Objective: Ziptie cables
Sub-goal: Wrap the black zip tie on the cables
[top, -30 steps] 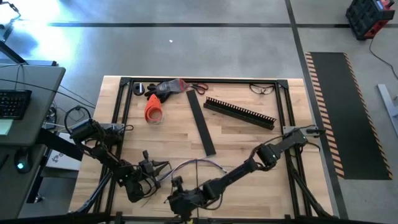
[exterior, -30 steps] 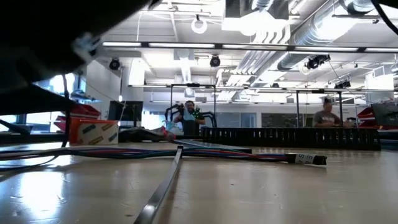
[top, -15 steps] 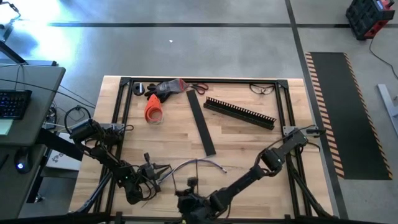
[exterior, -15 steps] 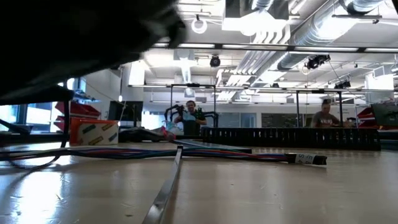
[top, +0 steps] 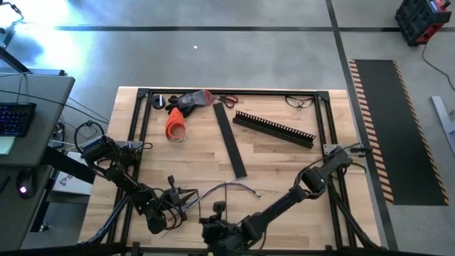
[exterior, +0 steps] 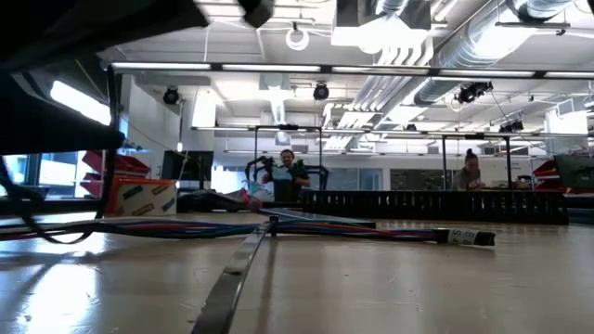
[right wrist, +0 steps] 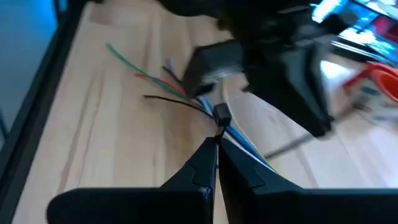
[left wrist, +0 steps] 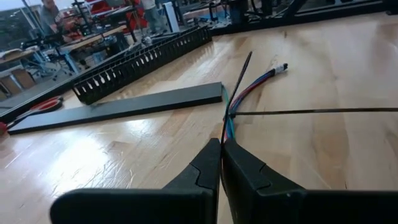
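**Gripping a zip tie above the wire bundle at the table's near edge**

Both grippers sit low at the near side of the wooden table point(top: 284, 160). L gripper point(top: 173, 201): jaws fully closed, tips pinched on a thin black zip tie point(left wrist: 231, 94) that runs fwd from the fingers and crosses the cables point(left wrist: 252, 87); these fan away just ahead of the tips, w/ a white-tagged end farther out. R gripper point(top: 219, 210): jaws likewise pressed together, tips meeting at the small tie head point(right wrist: 221, 114) above the bundle, whether actually clamped on it cannot be told. Splayed free ends (green, red, dark) spread beyond it toward the L gripper's side.

In the high view the cables point(top: 227, 188) arc between the two grippers, just ahead of both. Beyond them, a flat black strip point(top: 230, 142) lies lengthwise; farther and to the R gripper's side, a comb-toothed slotted channel point(top: 274, 129). At the far edge: orange item point(top: 175, 124), scissors point(top: 226, 99), glasses point(top: 300, 102).

Low view: cables point(exterior: 306, 227) lie flat on the tabletop; two people stand in the room behind.
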